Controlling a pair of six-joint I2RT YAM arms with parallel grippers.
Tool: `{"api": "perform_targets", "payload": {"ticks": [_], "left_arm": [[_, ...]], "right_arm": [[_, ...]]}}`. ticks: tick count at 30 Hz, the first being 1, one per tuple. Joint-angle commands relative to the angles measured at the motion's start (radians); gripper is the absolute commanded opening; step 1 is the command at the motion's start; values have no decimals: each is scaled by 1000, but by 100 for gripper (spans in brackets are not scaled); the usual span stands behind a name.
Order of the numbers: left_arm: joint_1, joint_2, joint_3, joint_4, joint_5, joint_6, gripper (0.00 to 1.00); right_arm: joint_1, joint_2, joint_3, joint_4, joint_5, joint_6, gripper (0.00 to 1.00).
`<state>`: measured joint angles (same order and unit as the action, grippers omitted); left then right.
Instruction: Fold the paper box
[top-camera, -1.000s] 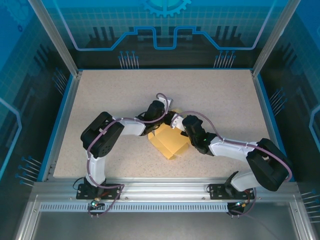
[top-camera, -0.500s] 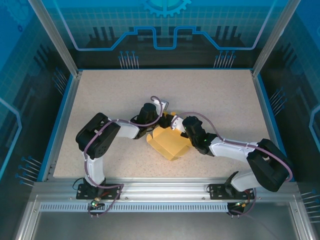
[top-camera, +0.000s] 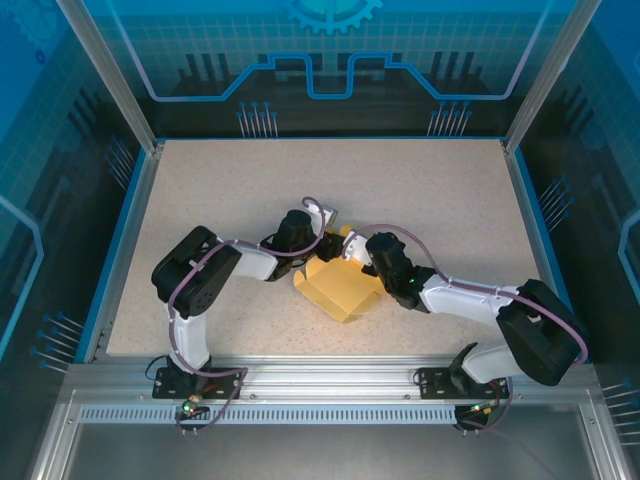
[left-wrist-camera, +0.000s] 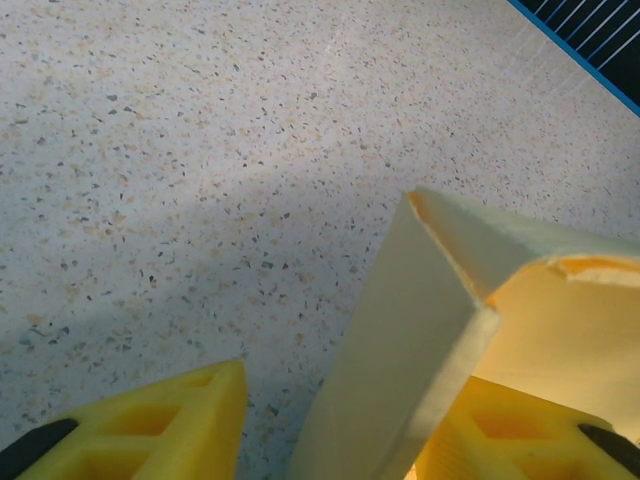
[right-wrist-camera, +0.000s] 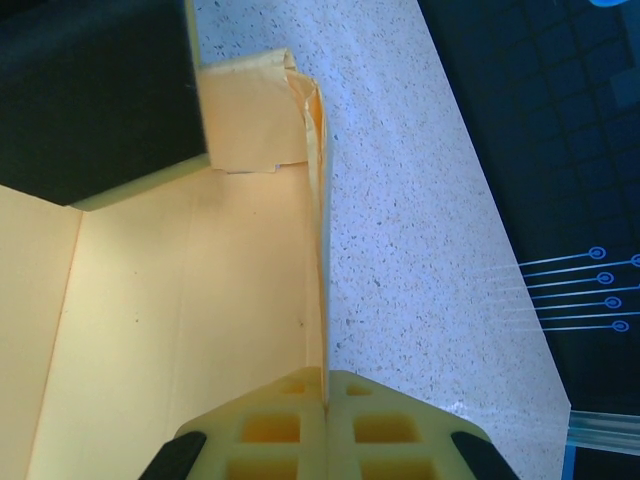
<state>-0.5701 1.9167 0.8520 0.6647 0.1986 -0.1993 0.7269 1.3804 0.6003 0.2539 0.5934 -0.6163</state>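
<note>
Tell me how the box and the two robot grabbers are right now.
paper box: partly folded, some walls standing up.
left gripper: open, with a box wall between its fingers.
right gripper: shut, pinching a thin box wall.

Pale yellow paper box (top-camera: 340, 288) of thin card, half folded, bottom lying flat, walls raised, one upright wall between the fingers of my left gripper (left-wrist-camera: 335, 420), close to the right finger, another wall's edge pinched in my right gripper (right-wrist-camera: 325, 390), small flap bent inward ahead.
</note>
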Motion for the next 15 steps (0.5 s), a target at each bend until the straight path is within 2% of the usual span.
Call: {"api": "perform_targets", "payload": {"ticks": [1, 4, 15], "left_arm": [[5, -1, -22, 40, 37, 36, 47], [6, 8, -22, 41, 37, 41, 46], [4, 10, -11, 44, 40, 46, 30]], "right_arm": [[-11, -22, -11, -22, -10, 15, 0], [-12, -28, -14, -24, -9, 15, 0], [-14, -42, -16, -25, -15, 20, 1]]}}
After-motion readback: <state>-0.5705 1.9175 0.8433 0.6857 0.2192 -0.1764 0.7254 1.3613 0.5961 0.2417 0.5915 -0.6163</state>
